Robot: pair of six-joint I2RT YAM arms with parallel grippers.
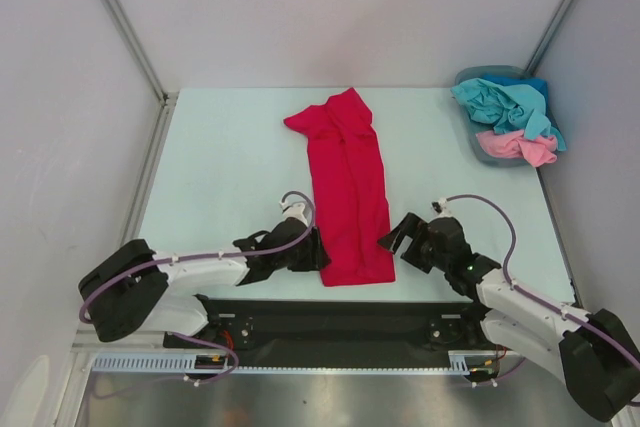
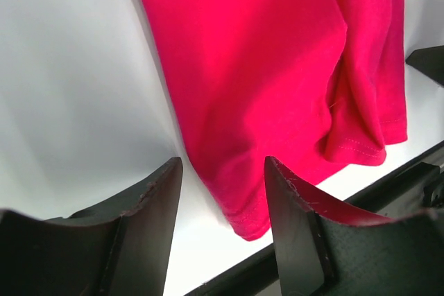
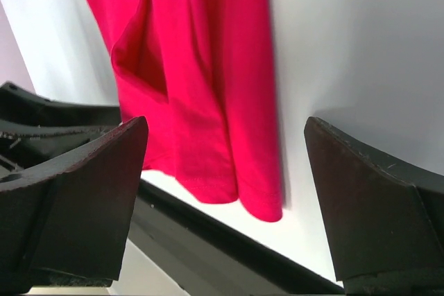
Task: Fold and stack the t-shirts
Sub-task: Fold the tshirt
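crimson cloth t-shirt (image 1: 347, 197): was soft, matt
pale tabletop (image 1: 230, 162): was smooth
black left gripper fingers (image 2: 147, 230): looked matt, scuffed plast.

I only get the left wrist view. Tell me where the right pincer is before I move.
Observer: The right pincer is by the near right corner of the red shirt, jaws wide open, nothing in them.
Operator: Give me the shirt's overall shape.
Observer: It lies as a long narrow strip running away from the arms, with the sleeves bunched at the far end.
Operator: Say where the other shirts are.
Observer: The teal shirts and a pink shirt are heaped in a basket at the far right corner of the table.
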